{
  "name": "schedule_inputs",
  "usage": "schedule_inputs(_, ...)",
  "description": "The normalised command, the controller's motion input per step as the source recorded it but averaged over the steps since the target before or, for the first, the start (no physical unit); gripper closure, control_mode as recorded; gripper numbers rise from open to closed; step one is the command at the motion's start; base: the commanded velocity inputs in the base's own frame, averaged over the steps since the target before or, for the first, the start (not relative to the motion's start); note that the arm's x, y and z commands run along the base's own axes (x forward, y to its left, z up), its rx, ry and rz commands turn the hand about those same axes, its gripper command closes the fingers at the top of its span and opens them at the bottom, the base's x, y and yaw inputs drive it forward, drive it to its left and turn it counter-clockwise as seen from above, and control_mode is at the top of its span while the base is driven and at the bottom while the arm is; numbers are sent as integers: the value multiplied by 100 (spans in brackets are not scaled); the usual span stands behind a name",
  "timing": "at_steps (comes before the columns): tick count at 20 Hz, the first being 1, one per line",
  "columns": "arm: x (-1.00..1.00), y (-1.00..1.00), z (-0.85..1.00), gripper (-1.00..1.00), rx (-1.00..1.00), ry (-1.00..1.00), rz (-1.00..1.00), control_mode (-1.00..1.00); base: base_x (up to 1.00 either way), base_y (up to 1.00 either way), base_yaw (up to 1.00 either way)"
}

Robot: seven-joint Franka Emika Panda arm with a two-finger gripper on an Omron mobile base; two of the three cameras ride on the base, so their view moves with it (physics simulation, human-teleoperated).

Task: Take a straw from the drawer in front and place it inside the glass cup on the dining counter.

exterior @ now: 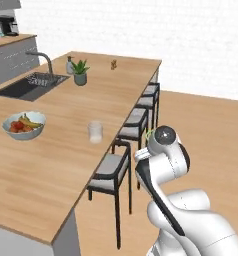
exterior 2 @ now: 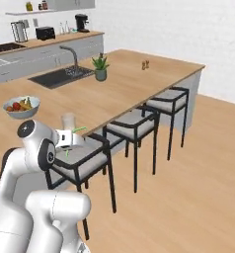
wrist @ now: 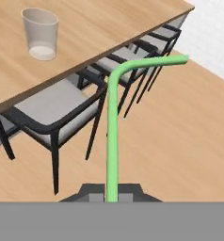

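The straw (wrist: 112, 141), green and bent near its top, is held around its middle between the closed fingers of the gripper (wrist: 112, 195), which is raised beside the chairs (wrist: 52, 115). It is carried clear of the dining counter (exterior: 51, 145), presumably so it can be lowered from above into the glass cup (exterior: 95, 132), which stands upright near the counter's edge, beside the fruit bowl (exterior: 24, 125).

A home kitchen: island counter (exterior: 51, 165) with sink (exterior: 28, 86), fruit bowl (exterior: 24, 125), stools (exterior 2: 134, 123), and coffee maker (exterior 2: 81, 22).
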Motion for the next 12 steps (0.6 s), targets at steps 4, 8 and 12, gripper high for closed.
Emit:
schedule_inputs(4, 0, 0, 0, 100, 0, 0, 0, 100, 59, -66, 62)
schedule_inputs(8, 0, 0, 0, 100, 0, 0, 0, 100, 63, -55, 64)
schedule_inputs(12, 0, 0, 0, 100, 0, 0, 0, 100, 49, -41, 65)
